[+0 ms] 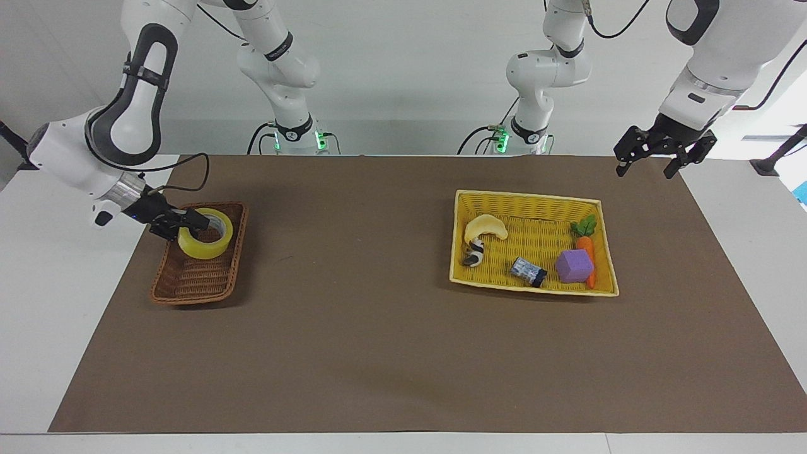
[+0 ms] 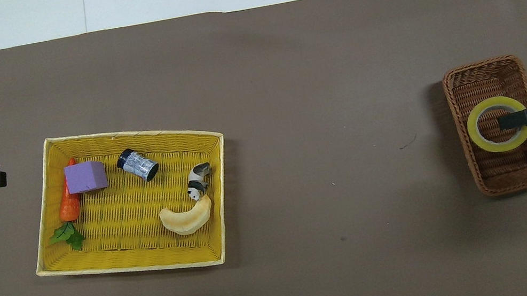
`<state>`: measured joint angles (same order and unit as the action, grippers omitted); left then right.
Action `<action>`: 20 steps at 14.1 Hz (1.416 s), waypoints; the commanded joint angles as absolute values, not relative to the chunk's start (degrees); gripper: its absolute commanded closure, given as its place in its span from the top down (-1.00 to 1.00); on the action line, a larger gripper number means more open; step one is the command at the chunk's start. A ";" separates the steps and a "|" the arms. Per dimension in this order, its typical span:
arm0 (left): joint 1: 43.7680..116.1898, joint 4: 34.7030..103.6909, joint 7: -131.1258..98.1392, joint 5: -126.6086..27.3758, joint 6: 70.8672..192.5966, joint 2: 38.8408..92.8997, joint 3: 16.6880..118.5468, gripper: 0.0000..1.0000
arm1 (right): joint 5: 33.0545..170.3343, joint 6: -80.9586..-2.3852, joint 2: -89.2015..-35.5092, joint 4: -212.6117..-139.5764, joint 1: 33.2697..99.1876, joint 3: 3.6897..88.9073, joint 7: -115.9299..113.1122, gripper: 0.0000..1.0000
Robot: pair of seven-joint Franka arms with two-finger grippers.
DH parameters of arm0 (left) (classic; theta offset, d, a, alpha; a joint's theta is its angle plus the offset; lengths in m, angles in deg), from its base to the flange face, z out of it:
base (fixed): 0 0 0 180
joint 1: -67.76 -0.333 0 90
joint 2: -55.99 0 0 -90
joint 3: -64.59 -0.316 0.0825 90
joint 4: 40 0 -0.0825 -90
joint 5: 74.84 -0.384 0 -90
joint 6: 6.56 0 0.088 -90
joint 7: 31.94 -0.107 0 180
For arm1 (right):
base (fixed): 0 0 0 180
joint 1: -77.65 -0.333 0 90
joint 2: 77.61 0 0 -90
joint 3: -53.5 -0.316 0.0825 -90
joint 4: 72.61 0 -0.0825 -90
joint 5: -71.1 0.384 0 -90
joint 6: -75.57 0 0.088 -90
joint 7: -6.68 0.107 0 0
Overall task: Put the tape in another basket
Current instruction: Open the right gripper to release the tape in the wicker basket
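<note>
Facing view: the right gripper (image 1: 189, 222) is clamped on the tape's (image 1: 205, 234) wall, inside the brown basket (image 1: 195, 277) at the right arm's end. Over the table's edge past the yellow basket (image 1: 533, 197), the left gripper (image 1: 662, 157) hangs spread apart.

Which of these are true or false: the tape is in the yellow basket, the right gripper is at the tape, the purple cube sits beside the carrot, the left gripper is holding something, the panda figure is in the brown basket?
1. The tape is in the yellow basket. False: it is over the brown wicker basket.
2. The right gripper is at the tape. True: one finger is inside the ring.
3. The purple cube sits beside the carrot. True.
4. The left gripper holds something. False: it is open and holds nothing.
5. The panda figure is in the brown wicker basket. False: it is in the yellow basket.
</note>
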<state>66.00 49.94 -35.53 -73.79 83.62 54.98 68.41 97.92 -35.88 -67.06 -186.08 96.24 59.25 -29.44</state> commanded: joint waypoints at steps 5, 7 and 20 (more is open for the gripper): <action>66.88 48.94 -35.81 -74.67 82.21 55.02 67.23 1.00 | 93.97 -43.08 -65.57 -190.99 97.08 58.69 -33.84 -0.90; 66.80 48.94 -35.80 -74.67 82.21 55.02 67.31 1.00 | 93.34 -43.17 -65.31 -190.65 96.47 58.68 -33.40 0.18; 66.09 48.94 -35.80 -74.67 82.21 55.02 67.23 1.00 | 77.37 -42.11 -67.75 -175.09 89.01 58.07 -10.85 1.00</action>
<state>65.94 49.93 -35.53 -73.79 83.59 54.98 67.38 82.84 -42.66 -66.82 -176.43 91.58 58.25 -16.64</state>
